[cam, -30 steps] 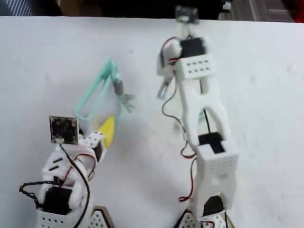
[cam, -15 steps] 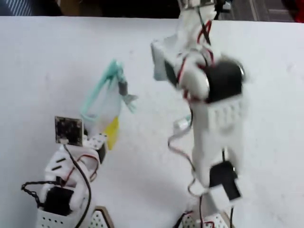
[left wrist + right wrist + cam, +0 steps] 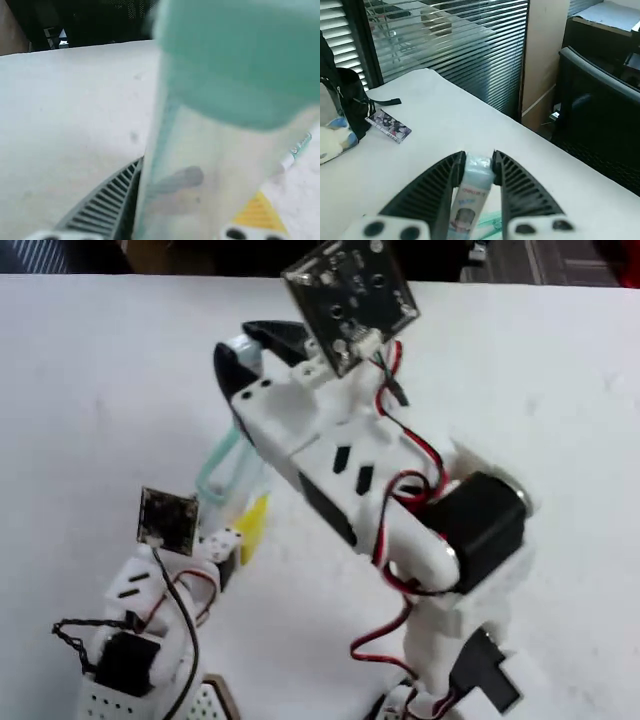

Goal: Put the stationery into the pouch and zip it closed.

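Note:
A clear pouch with teal trim point(image 3: 222, 462) stands tilted up off the white table point(image 3: 100, 370), with my left gripper point(image 3: 243, 515) shut on its lower edge. In the left wrist view the pouch point(image 3: 210, 150) is pinched between a grey ribbed finger point(image 3: 107, 205) and a yellow one point(image 3: 257, 210), and a grey item point(image 3: 182, 177) shows dimly through its wall. My right gripper point(image 3: 243, 348) hangs high above the pouch, shut on a small light blue stationery item point(image 3: 470, 195). The black fingers point(image 3: 432, 187) clamp its sides, and the teal pouch edge point(image 3: 490, 220) shows below.
A teal and white pen point(image 3: 300, 147) lies on the table beyond the pouch. The raised right arm point(image 3: 400, 500) covers the table's middle. Far off in the right wrist view are a black bag point(image 3: 345, 95), a small card point(image 3: 387, 125) and a dark chair point(image 3: 600, 100).
The right arm has risen from the table and swung left over the pouch, carrying the light blue item. The left gripper and pouch have shifted slightly right.

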